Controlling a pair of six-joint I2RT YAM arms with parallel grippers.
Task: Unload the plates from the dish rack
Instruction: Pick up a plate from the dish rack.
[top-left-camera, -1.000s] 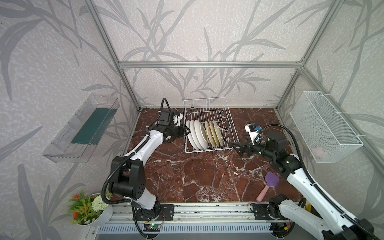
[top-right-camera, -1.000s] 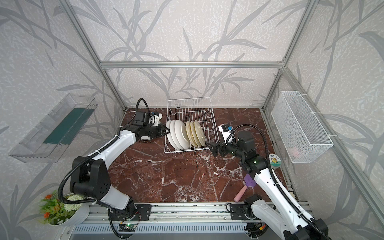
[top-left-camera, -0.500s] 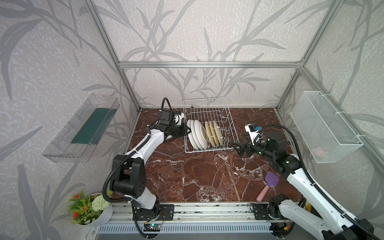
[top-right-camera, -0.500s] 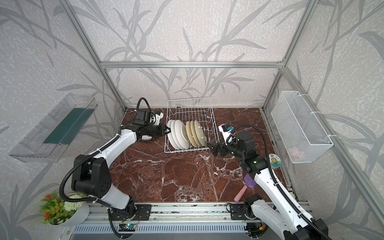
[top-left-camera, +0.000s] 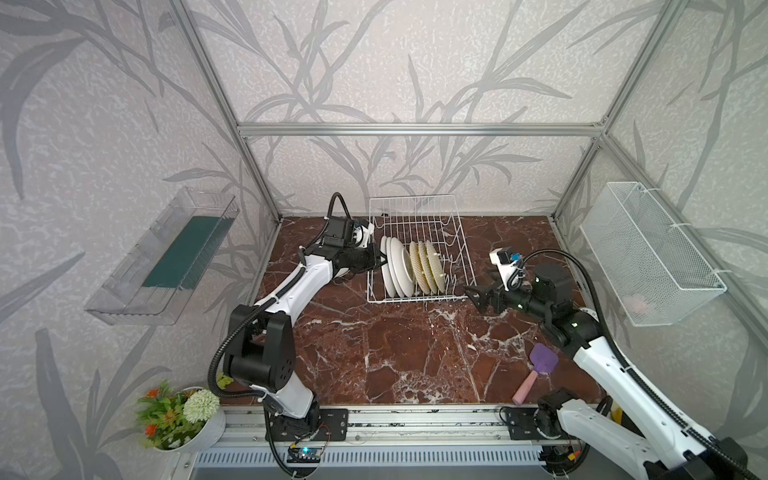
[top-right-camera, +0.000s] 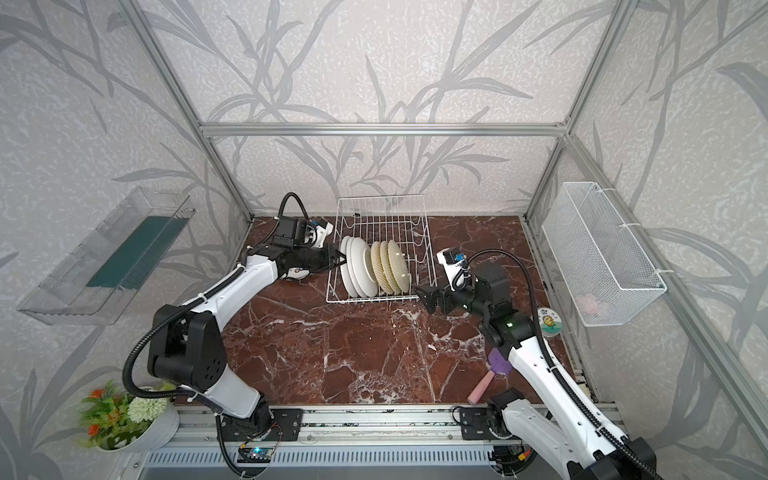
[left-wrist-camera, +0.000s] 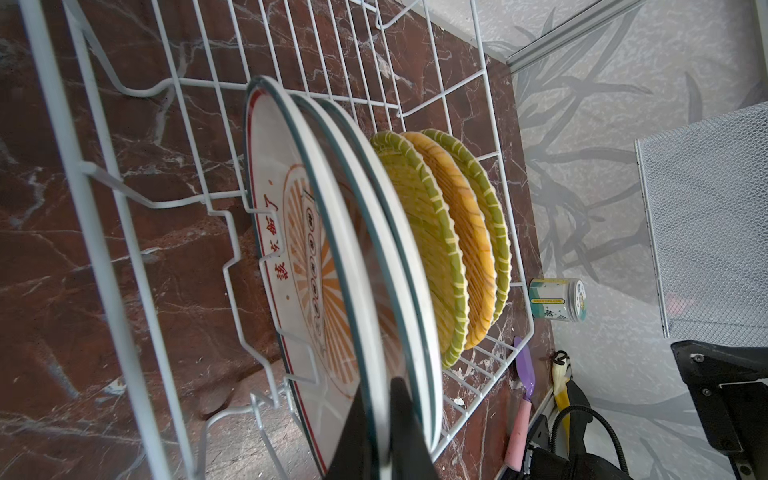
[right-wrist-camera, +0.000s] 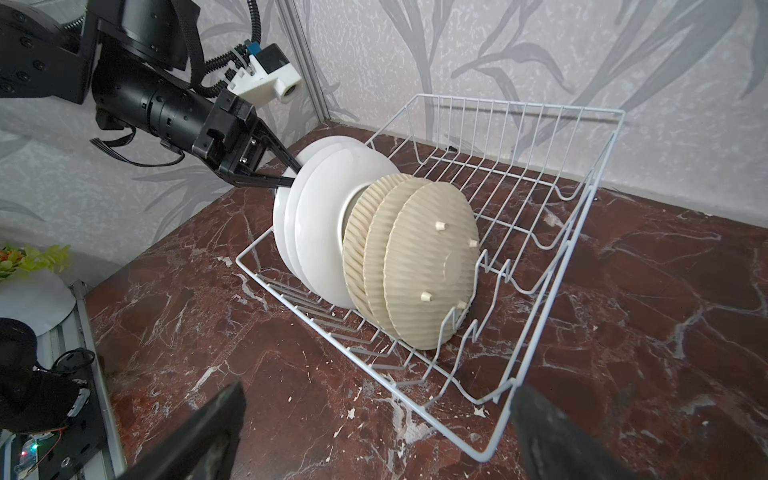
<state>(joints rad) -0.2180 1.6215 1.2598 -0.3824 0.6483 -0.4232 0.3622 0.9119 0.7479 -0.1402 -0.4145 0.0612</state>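
Plates (left-wrist-camera: 291, 257) w/ red Chinese lettering, left end effector (left-wrist-camera: 380, 415) clamping rim

**Four cameras on one dish rack: two overhead, two at the wrists.**

In both top views the lens looks steeply down from high at the front toward the back wall (top-left-camera: 415, 166), far enough off to hold the whole workspace and the dish rack (top-left-camera: 415, 210) (top-right-camera: 382, 210) (the pair overlap almost wholly). The left wrist camera peers along the left gripper (left-wrist-camera: 376, 388), very close to the rim of a white plate (left-wrist-camera: 349, 266), facing across the rack. The right wrist camera sits low over the tabletop (right-wrist-camera: 644, 311) behind the right gripper (right-wrist-camera: 374, 432), near the rack's corner, facing the left arm (right-wrist-camera: 145, 99). Both wrist views share the plates (right-wrist-camera: 374, 249).
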